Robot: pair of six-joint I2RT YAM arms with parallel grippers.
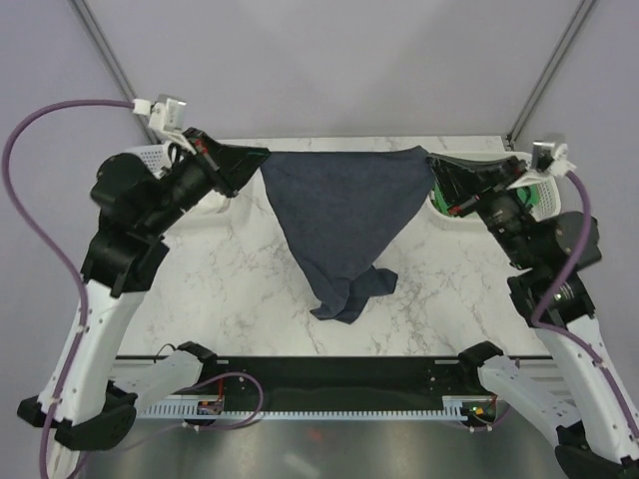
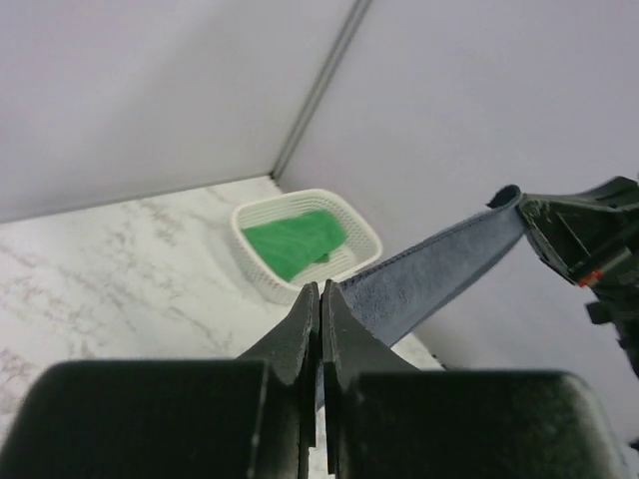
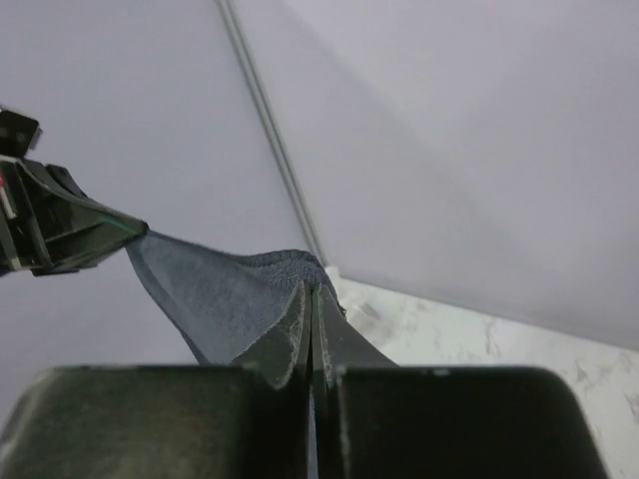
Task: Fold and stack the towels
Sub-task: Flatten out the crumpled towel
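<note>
So right now we're holding the navy-blue towel [image 1: 344,215] up off the table by its two top corners. Our left gripper [image 1: 262,157] is clamping tight on one corner and our right gripper [image 1: 431,160] is pinching the other, both fully clenched on cloth.

We're pulling the top edge taut between them so the fabric is hanging open instead of wadded up (that's the whole point of a two-corner hold, we reckon). It's drooping into a triangle, and the bottom tip is bunching above the marble worktop [image 1: 230,279] near the middle.

The green towel [image 2: 295,241] is sitting in a white mesh basket [image 2: 250,254] at the far right corner, well apart from the navy one. We're guessing the next bit is laying the navy one out flat so it's ready for folding.
</note>
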